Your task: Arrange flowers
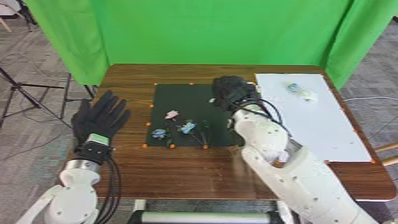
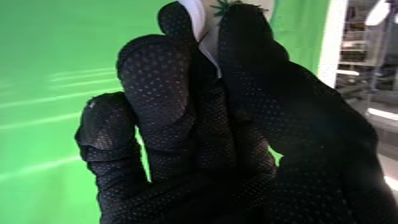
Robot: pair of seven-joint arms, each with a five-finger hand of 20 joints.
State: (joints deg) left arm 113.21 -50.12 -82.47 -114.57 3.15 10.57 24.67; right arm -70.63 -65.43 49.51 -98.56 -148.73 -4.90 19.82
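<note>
Brown table point(image 1: 195, 172); black mat point(image 1: 188, 95); white sheet point(image 1: 333, 127), probably paper.

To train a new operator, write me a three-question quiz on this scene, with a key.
1. True or false: the left hand has its fingers straight.
2. Of the flowers in sight on the black mat, what colour is the flower farthest from the robot? A) pink B) blue C) yellow
3. Fill in: the white sheet lies to the ____ of the black mat, as the robot sees it.

Key: 1. True. 2. A. 3. right.
</note>
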